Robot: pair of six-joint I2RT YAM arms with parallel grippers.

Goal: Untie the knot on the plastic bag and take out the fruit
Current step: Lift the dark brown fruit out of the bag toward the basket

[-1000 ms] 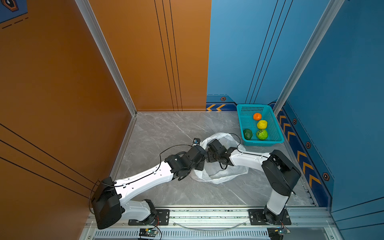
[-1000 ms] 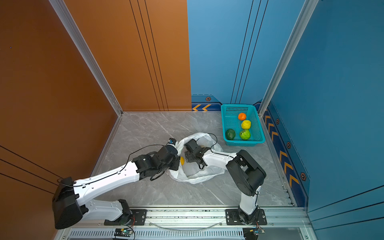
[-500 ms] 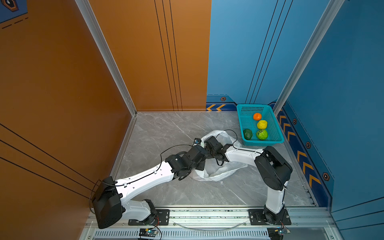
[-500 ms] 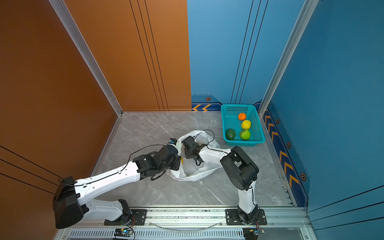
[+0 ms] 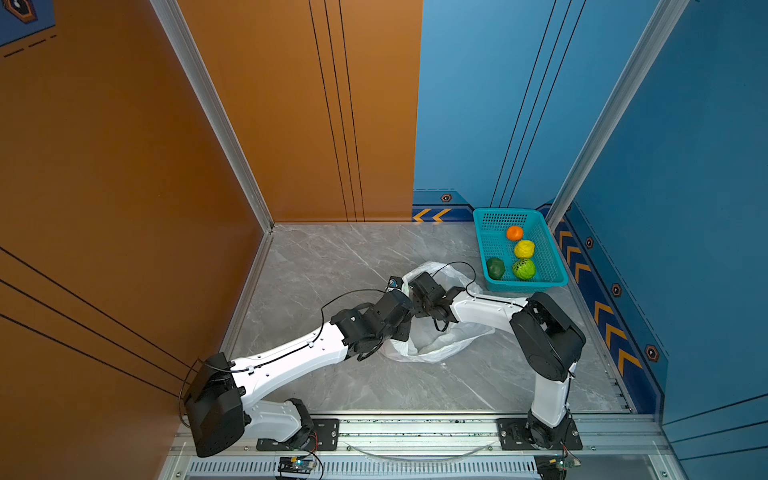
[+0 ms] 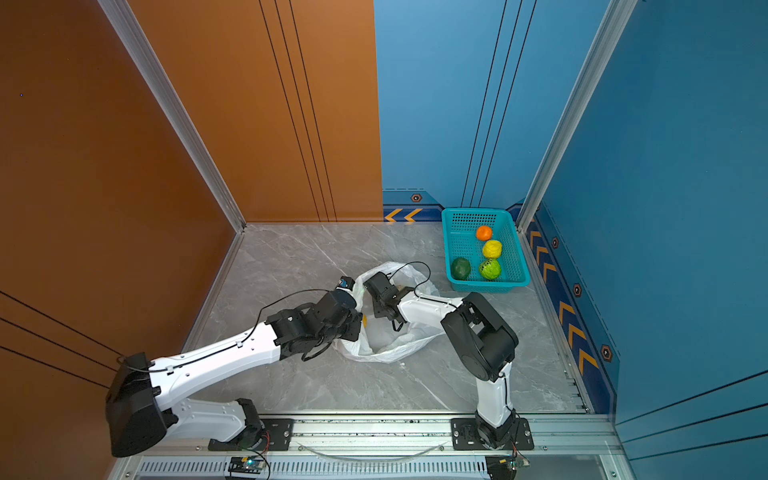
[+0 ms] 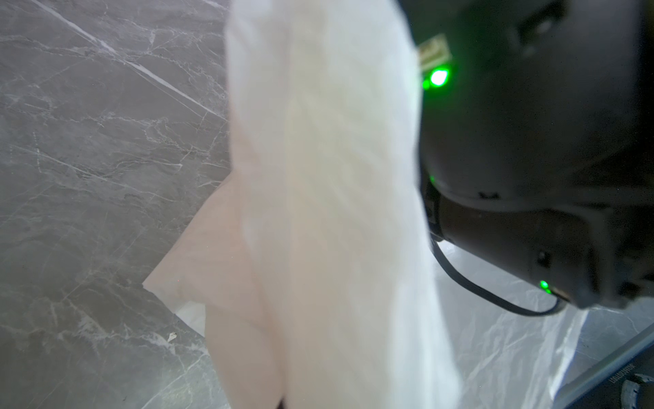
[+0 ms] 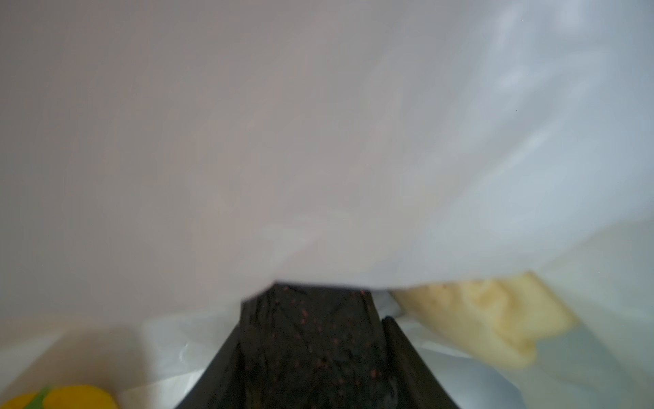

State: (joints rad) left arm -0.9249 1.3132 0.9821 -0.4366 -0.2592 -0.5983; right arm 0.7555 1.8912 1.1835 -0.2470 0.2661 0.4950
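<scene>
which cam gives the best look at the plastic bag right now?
A top view: the plastic bag shows nearly whole, crumpled on the grey floor. The left wrist view gives only a blurred white fold close up; the right wrist view is mostly filled by blurred film, apparently from inside.

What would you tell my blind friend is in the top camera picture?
The left arm and right arm meet at an open white plastic bag on a grey marble table. Farther back on the right, a teal basket holds four fruit: orange, yellow, dark green, bright green.
</scene>
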